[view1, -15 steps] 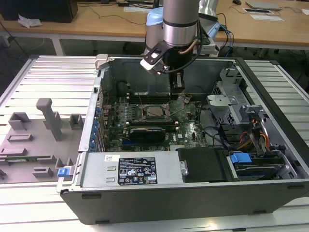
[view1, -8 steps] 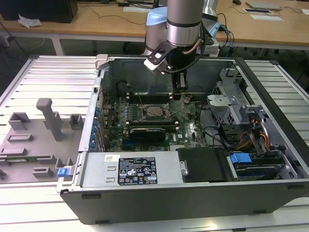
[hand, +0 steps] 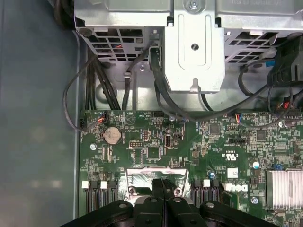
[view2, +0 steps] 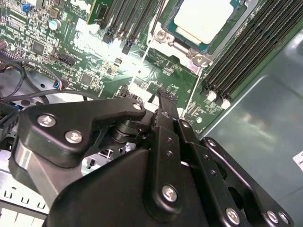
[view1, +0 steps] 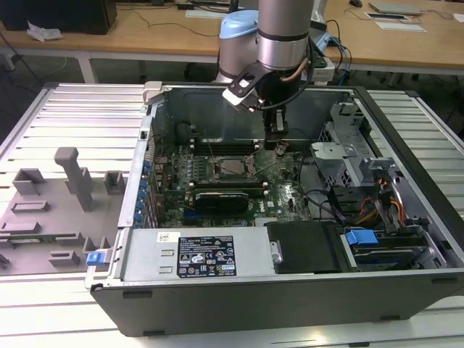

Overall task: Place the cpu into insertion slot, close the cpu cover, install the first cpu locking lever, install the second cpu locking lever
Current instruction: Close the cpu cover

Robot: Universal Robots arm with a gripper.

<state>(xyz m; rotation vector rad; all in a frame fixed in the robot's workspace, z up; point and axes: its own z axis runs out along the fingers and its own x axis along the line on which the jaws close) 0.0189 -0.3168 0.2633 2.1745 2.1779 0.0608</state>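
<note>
Just to the exterior view's right of the socket (view1: pixel 230 168), the tool (view1: pixel 273 143) hangs above the green circuit board (view1: pixel 286 192) and points down. In both wrist views its two black fingers (view2: pixel 166 142) are pressed together, with nothing visible between them. The chip (view2: pixel 203 18) lies flat in the socket, pale top up, with a silvery metal rim around it. I cannot tell whether the cover is folded over it. Long black memory slots (view2: pixel 246 49) run alongside the socket. Socket and board sit inside an open computer case (view1: pixel 290 297), which rests on a ribbed metal table (view1: pixel 65 109). Grey plastic blocks (view1: pixel 72 181) stand on the table well apart from the socket, to the exterior view's left.
</note>
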